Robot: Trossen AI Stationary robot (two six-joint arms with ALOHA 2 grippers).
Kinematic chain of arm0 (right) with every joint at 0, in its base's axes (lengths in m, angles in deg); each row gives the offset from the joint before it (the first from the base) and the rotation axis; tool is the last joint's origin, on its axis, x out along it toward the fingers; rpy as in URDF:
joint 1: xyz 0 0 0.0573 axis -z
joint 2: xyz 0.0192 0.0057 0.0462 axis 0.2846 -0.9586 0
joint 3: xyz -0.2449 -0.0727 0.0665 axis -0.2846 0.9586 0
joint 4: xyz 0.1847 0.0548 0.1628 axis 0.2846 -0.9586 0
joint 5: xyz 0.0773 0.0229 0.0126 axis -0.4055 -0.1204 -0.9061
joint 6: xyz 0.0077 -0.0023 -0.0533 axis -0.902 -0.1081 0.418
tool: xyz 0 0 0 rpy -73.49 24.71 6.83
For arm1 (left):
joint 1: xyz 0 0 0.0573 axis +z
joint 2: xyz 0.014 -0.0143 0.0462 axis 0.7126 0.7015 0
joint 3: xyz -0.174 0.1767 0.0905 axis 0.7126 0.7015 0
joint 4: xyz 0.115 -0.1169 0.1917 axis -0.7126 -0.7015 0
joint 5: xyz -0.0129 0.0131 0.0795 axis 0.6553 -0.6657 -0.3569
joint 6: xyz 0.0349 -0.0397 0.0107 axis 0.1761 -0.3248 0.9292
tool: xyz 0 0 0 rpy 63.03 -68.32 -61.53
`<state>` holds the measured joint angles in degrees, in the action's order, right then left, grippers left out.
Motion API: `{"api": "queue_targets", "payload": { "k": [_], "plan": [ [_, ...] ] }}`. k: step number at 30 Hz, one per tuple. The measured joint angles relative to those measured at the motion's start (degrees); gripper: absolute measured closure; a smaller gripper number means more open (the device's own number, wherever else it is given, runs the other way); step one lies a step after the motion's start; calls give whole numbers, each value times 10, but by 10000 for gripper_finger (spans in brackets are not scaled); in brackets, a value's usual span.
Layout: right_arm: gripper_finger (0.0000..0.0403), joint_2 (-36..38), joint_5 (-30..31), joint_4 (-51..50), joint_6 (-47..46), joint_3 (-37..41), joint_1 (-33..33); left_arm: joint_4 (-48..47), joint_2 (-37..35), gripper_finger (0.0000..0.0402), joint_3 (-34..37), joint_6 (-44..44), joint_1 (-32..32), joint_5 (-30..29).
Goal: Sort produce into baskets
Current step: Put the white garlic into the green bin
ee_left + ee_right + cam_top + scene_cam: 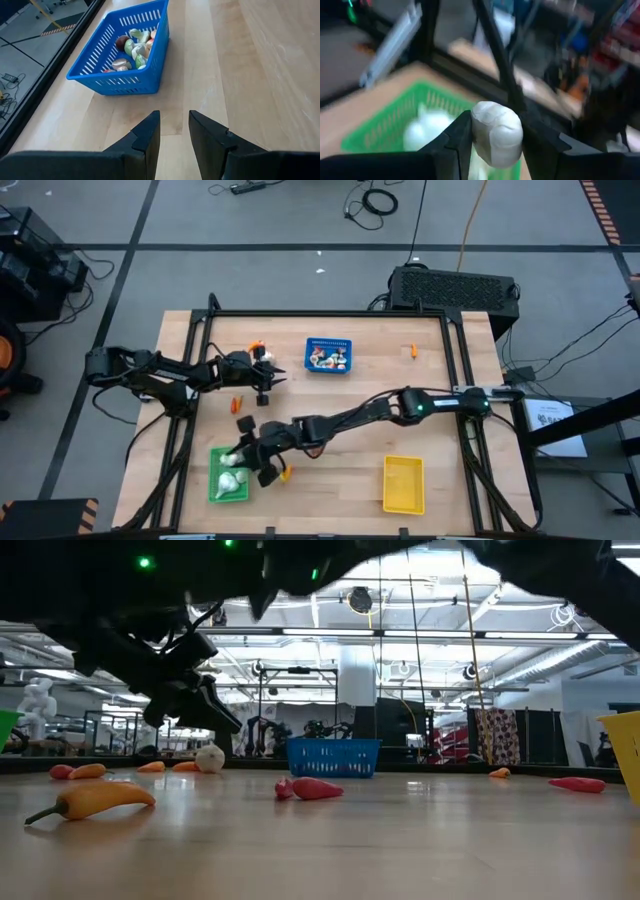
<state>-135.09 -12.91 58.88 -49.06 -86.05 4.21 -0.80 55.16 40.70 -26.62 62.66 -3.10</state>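
Wooden tabletop [349, 397]: right gripper [492, 137] clamps a white garlic-like bulb [496, 131] above the green plastic basket [228, 477] near the front-left corner; left gripper [172, 132], fingers apart, faces the blue perforated basket [122, 50].

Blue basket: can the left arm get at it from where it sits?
Probably yes. The left pincer is open and empty, facing the blue basket across bare table, with nothing between them.

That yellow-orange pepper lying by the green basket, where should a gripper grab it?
Across the thick middle of the pepper, coming from straight above. It lies flat on its side, so the jaws can close across its width, and its stem end tapers too thin to hold.
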Motion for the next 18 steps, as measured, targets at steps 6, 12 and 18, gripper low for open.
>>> {"api": "queue_targets", "payload": {
  "k": [6,12,18],
  "plan": [
    [270,-55,-61,208,4,0,7,0,0,291,0,0,0,0],
    [270,-69,-69,236,-33,0,10,1,0,291,0,0,0,0],
    [249,-69,-68,232,-41,0,11,13,0,291,0,0,0,0]
  ]
}}
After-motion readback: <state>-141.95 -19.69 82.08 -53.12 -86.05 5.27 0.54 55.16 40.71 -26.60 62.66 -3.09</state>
